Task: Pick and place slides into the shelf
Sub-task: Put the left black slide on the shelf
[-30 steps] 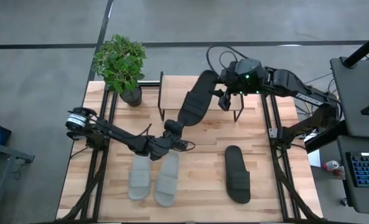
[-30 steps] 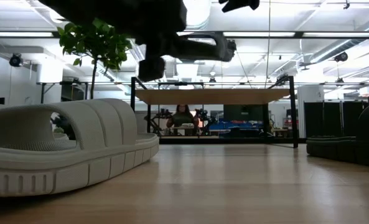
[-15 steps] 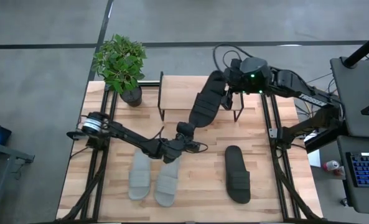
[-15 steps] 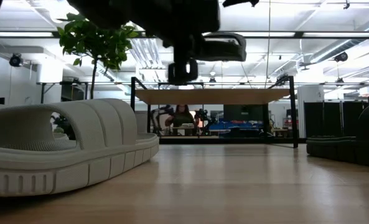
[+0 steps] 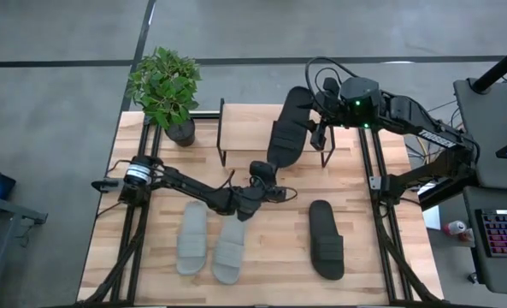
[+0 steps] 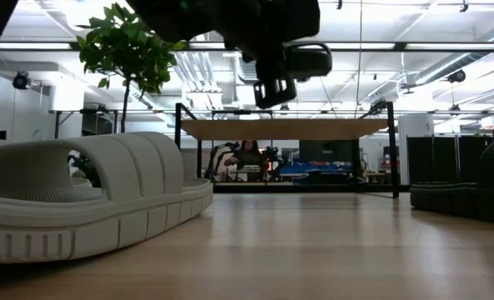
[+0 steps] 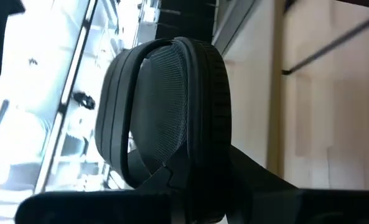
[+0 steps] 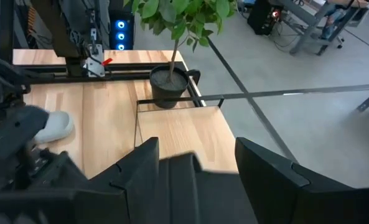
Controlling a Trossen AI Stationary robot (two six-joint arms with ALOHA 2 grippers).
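**A:** High view first: what are you holding, and where?

**B:** You have one black slide [image 5: 289, 126] between both arms, raised over the far part of the table [image 5: 373, 244]. Your left gripper [image 5: 264, 174] is clamped on its near end; your right gripper [image 5: 319, 130] has its fingers partly apart astride the far right edge of it. The left wrist view shows the sole close up, pinched at the bottom.

**A:** Which way does it lie from the shelf?

**B:** Its long axis runs near-to-far, tilted slightly right, and it hangs over the right half of the shelf [image 5: 236, 128]. The right gripper is nearer the shelf's far right post; the left one stands near of the shelf's front edge. My judgement: you need to turn and lower the slide onto the plank.

**A:** And the others?

**B:** The grey pair [image 5: 212, 244] lies side by side at the near left; the second black slide [image 5: 326, 239] lies near right, well apart from them.

**A:** Any writing?

**B:** None that I can read on the slides or shelf.
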